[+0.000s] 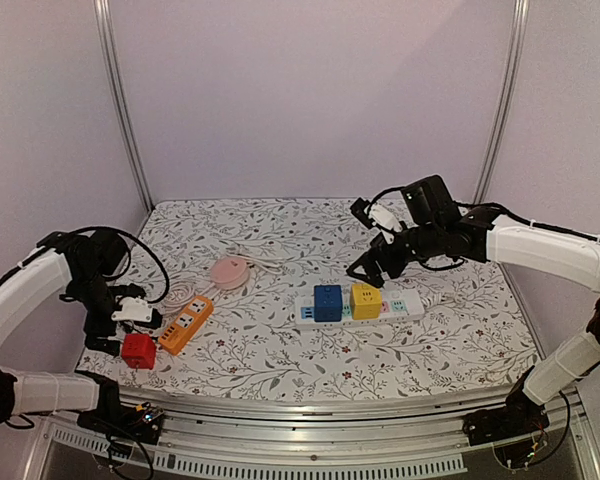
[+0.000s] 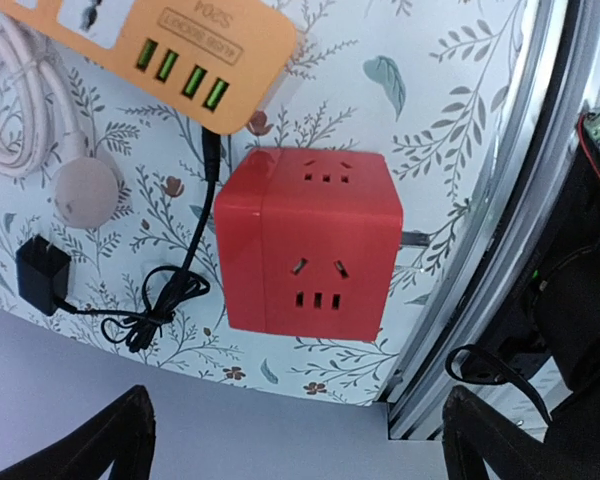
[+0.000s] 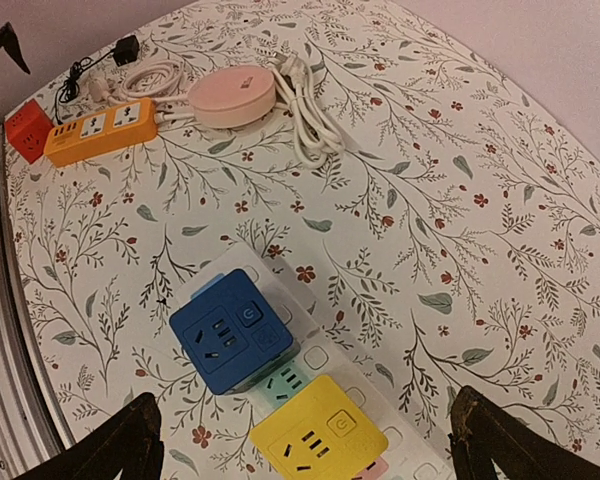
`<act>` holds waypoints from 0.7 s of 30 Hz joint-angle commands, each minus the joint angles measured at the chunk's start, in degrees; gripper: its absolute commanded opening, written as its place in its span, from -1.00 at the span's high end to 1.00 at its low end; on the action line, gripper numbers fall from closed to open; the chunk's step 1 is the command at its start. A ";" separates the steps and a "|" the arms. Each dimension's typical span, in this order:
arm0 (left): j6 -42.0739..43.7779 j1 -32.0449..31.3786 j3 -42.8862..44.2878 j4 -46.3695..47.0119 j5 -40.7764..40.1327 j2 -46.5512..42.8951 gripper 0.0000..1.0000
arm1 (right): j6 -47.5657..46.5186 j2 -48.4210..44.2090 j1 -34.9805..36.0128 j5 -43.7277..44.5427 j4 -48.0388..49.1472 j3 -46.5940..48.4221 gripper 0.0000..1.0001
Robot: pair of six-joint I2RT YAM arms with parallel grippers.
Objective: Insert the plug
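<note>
A red socket cube (image 2: 310, 245) lies by the table's near left edge, also seen in the top view (image 1: 138, 350). My left gripper (image 2: 295, 455) is open and empty, hovering just left of the cube (image 1: 115, 340). A small black plug (image 2: 42, 280) with a thin black cable lies behind the cube. A white power strip (image 3: 315, 300) carries a blue cube (image 3: 230, 330) and a yellow cube (image 3: 318, 435). My right gripper (image 3: 305, 455) is open and empty above them, at centre right in the top view (image 1: 368, 268).
An orange power strip (image 1: 186, 324) lies beside the red cube, with a coiled white cable (image 2: 20, 100) and its round plug (image 2: 85, 188). A pink round hub (image 1: 229, 271) with a white cord sits mid-table. The metal table rail (image 2: 500, 250) runs close to the cube.
</note>
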 commanded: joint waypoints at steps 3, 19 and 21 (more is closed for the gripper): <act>13.74 3.98 -5.02 12.29 0.89 2.76 -0.99 | -0.14 -1.02 1.19 0.26 -0.64 -0.78 -0.97; 13.70 3.94 -14.82 16.86 1.51 1.99 -0.94 | -1.73 -1.72 1.23 0.46 -0.95 -0.76 -0.98; 13.94 4.02 -14.82 17.38 1.37 2.01 -0.84 | -1.38 -1.35 1.24 0.58 -0.81 -0.67 -0.97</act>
